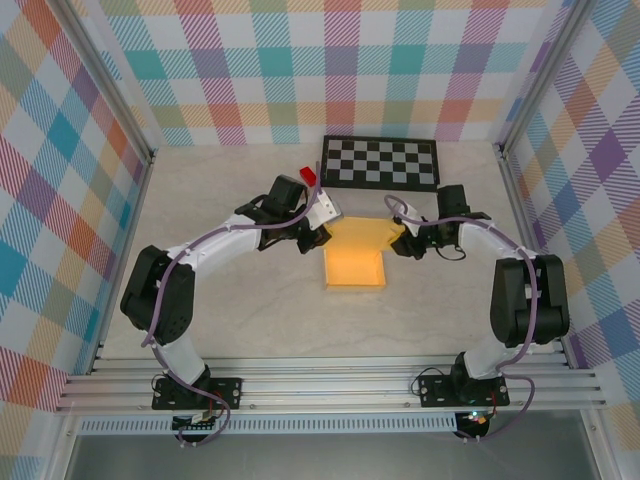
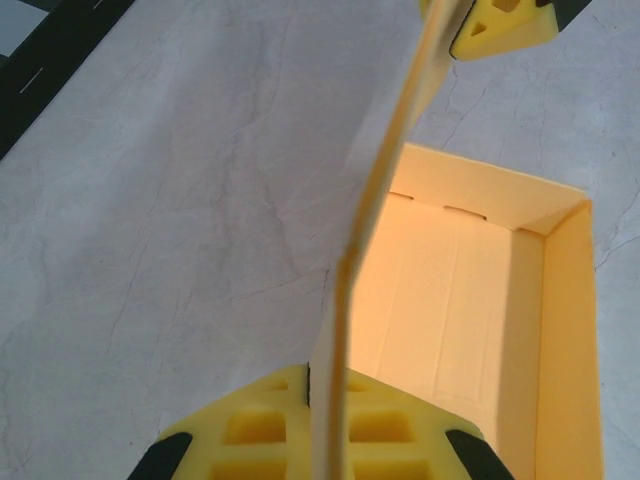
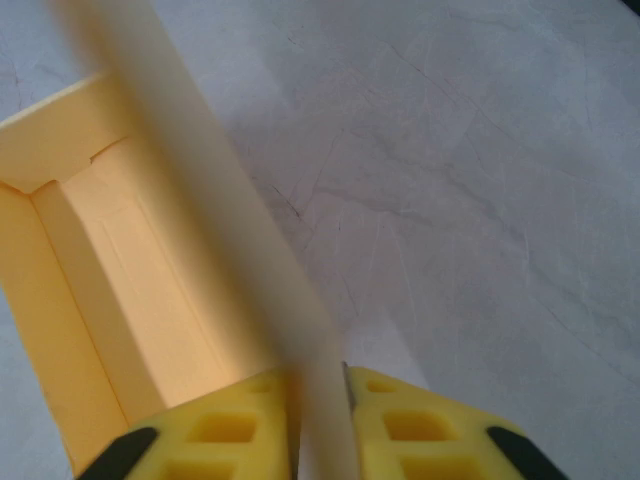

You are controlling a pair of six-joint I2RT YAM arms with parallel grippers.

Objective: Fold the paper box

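paper box (image 1: pixel 355 268) lies between left pincer (image 1: pixel 326 232) and right pincer (image 1: pixel 398 239), the left clamping it, the right still closing on it.

Your left gripper (image 1: pixel 322 236) pinches the paper box (image 1: pixel 355 268) at its far-left flap. Your right gripper (image 1: pixel 400 240) is closing on its far-right flap. Both arms bend inward toward it.

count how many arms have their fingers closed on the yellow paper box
1. The left arm's fingers pinch an upright flap on the paper box at its far-left side; the right arm's fingers are still closing on a flap at its far-right side.
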